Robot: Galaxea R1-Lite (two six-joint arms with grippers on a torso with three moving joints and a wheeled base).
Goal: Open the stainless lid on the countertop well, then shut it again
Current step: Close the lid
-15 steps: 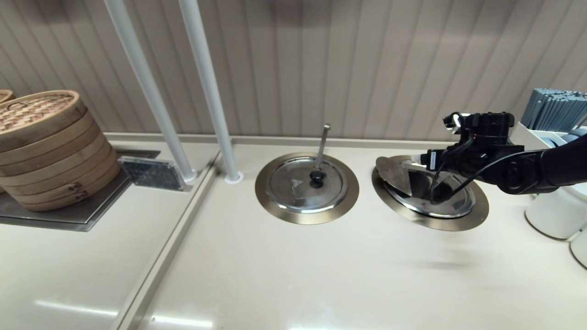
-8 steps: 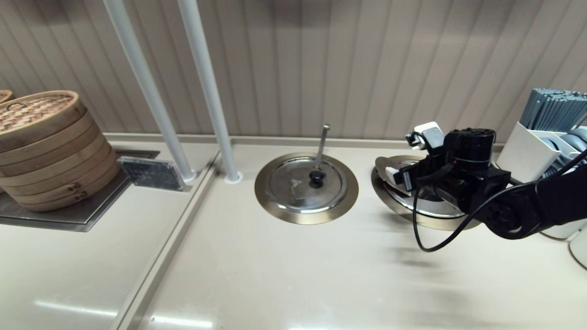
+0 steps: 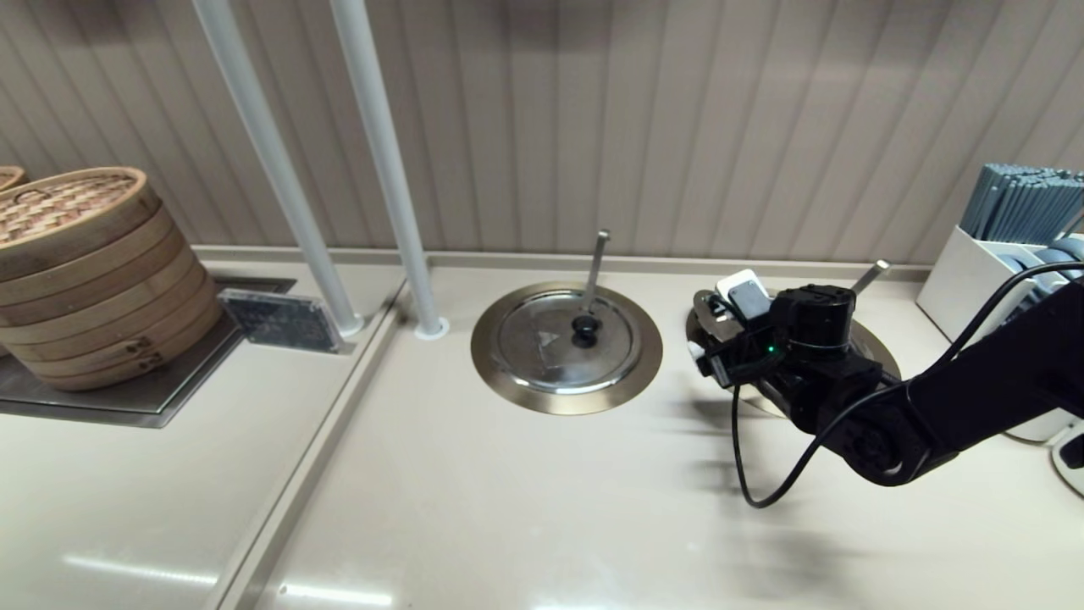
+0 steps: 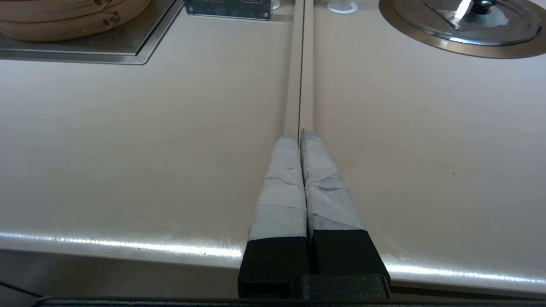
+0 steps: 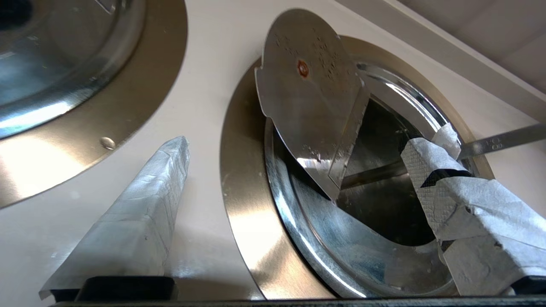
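Observation:
The stainless lid (image 5: pixel 311 94) has its flap tilted up over the countertop well (image 5: pixel 243 204), underside with a small rivet facing me; its black knob is hidden. The rest of the lid lies flat across the well's near side, leaving a dark opening. The long slanting ladle handle (image 5: pixel 503 138) sticks out of the well, its tip (image 3: pixel 871 273) showing behind my right arm (image 3: pixel 847 398). My right gripper (image 5: pixel 313 138) is open, one finger (image 5: pixel 140 204) over the counter beside the ring, the other finger (image 5: pixel 460 200) over the opening, touching nothing. My left gripper (image 4: pixel 300 135) is shut and empty.
The twin lid (image 3: pixel 563 339) with its black knob and near-vertical ladle handle (image 3: pixel 597 263) sits closed in its ring (image 3: pixel 508 373) to the left. Bamboo steamers (image 3: pixel 85 271) stand far left, two white poles (image 3: pixel 398 195) behind, white containers (image 3: pixel 974 280) at right.
My right arm swung from above the well's back right down toward its front left. The lid flap stays raised, and the ladle handle tip has come into view.

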